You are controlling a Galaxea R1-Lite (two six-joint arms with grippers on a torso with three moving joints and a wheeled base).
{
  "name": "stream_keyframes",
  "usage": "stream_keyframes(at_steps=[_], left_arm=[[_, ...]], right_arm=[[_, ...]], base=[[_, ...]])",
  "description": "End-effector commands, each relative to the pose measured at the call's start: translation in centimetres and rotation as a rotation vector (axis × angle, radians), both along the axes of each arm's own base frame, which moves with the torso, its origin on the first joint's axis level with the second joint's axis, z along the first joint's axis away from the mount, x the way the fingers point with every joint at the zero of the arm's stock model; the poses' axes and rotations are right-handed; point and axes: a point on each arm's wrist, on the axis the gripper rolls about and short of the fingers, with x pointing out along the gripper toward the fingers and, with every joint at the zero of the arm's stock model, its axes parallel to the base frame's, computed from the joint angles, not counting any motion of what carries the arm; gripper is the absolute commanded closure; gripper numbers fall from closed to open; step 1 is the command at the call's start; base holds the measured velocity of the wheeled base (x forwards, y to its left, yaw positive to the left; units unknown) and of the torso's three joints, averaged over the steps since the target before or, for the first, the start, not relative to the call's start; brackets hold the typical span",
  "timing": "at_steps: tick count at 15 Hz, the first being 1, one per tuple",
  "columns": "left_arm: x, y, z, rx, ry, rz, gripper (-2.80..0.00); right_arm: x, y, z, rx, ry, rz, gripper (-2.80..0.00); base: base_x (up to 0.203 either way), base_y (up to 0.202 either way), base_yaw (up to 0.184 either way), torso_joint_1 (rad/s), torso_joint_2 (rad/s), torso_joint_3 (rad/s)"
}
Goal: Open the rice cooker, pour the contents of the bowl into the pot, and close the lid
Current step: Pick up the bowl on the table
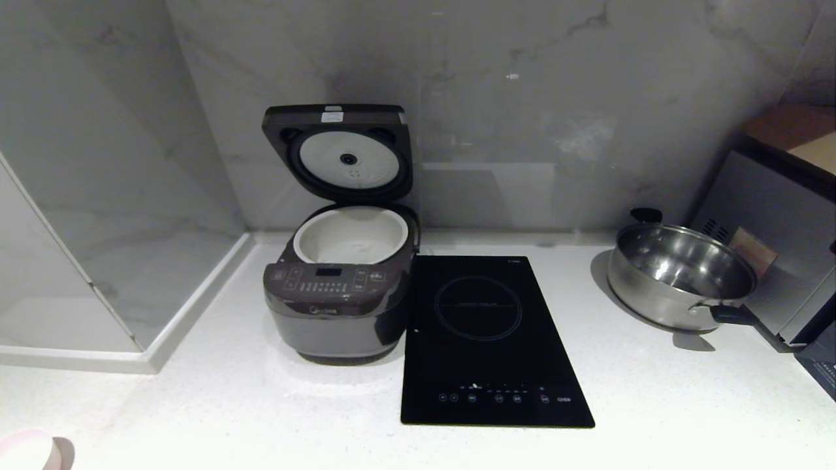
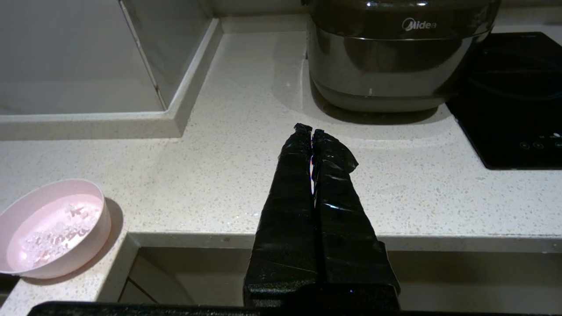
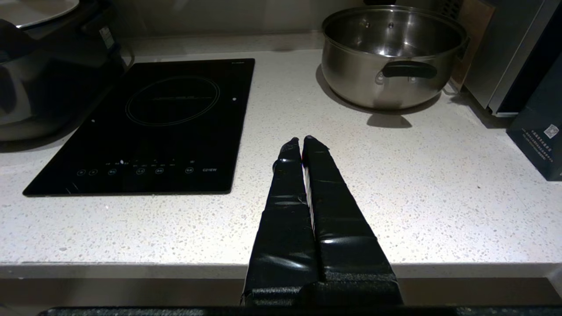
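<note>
Pale pink bowl [image 2: 50, 228] of loose rice stands near left on the counter edge, light, rigid, slippery, best pinched at its rim; both grippers [image 2: 311, 130] [image 3: 301, 140] closed, empty.

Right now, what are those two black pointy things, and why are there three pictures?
They are a robot's grippers. One picture comes from its head, the others from cameras on its wrists. The left gripper and right gripper are both shut and hold nothing. On the counter sits a rice cooker, its lid up and its white pot showing. Beside it are a black cooktop and a steel pan. The pink bowl, with something white in it, waits near the counter's edge.
</note>
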Motion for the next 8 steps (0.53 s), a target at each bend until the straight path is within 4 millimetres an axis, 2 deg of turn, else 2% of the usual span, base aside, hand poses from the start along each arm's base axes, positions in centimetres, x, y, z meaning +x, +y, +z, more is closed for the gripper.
stream_keyframes(at_steps=[1, 3, 8], left_arm=[[-0.01, 0.00, 0.02, -0.007, 0.000, 0.001, 0.00], [-0.01, -0.01, 0.02, -0.007, 0.000, -0.003, 0.00], [-0.01, -0.01, 0.02, -0.007, 0.000, -0.003, 0.00]], right_arm=[[0.00, 0.00, 0.01, 0.000, -0.001, 0.000, 0.00], [0.00, 0.00, 0.01, 0.000, -0.001, 0.000, 0.00], [0.00, 0.00, 0.01, 0.000, -0.001, 0.000, 0.00]], base=[[0.000, 0.000, 0.000, 0.000, 0.00, 0.000], [0.038, 0.000, 0.000, -0.002, 0.00, 0.001], [0.191, 0.000, 0.003, 0.004, 0.00, 0.002]])
